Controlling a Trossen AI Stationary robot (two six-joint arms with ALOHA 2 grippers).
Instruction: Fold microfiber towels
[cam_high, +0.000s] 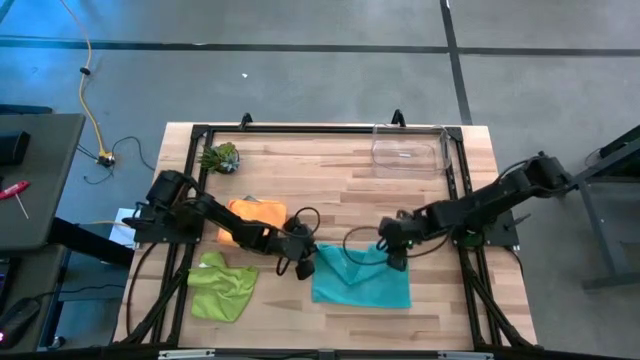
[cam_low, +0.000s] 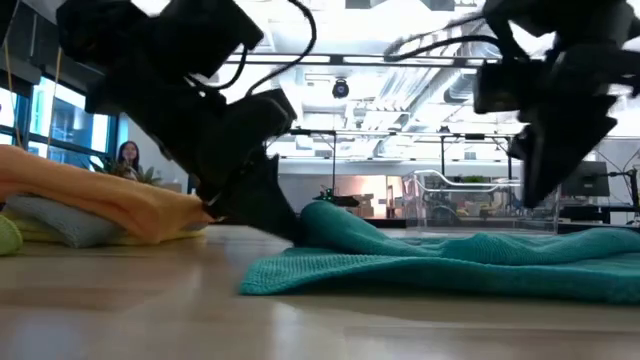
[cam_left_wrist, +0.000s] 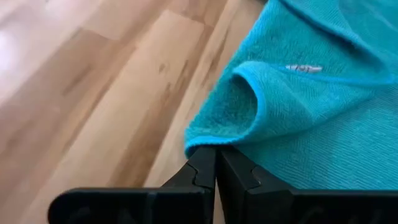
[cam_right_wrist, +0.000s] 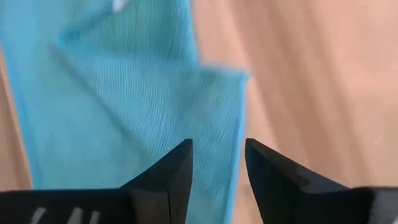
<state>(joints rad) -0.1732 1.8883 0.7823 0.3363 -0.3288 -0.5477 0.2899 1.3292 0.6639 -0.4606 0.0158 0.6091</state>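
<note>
**Teal towel pinched at one corner, right claw hovering apart**

Teal towel (cam_high: 362, 279) is lying near the front middle of the table (cam_high: 330, 170), partly doubled over, with a rolled edge showing in the left wrist view. I am seeing the left gripper (cam_high: 303, 263) sitting at the towel's left corner, its fingers (cam_left_wrist: 205, 171) pressed together with the cloth's edge caught right at their tips (the low view shows the corner lifted slightly off the wood there).

The right gripper (cam_high: 395, 252) is hanging over the towel's upper right part, its fingers (cam_right_wrist: 174, 171) standing apart with a clear gap between them; I am seeing nothing held in it, only teal cloth and bare wood beneath.

The orange towel (cam_high: 252, 218) is resting left of the teal one, under the left arm, on top of other cloths, with grey and yellow edges peeking out beneath it in the low view. The lime green towel (cam_high: 222, 287) is lying crumpled near the front left. A clear bin (cam_high: 408, 150) is sitting at the far right side, and a small green spiky plant (cam_high: 220, 157) at the far left.
</note>
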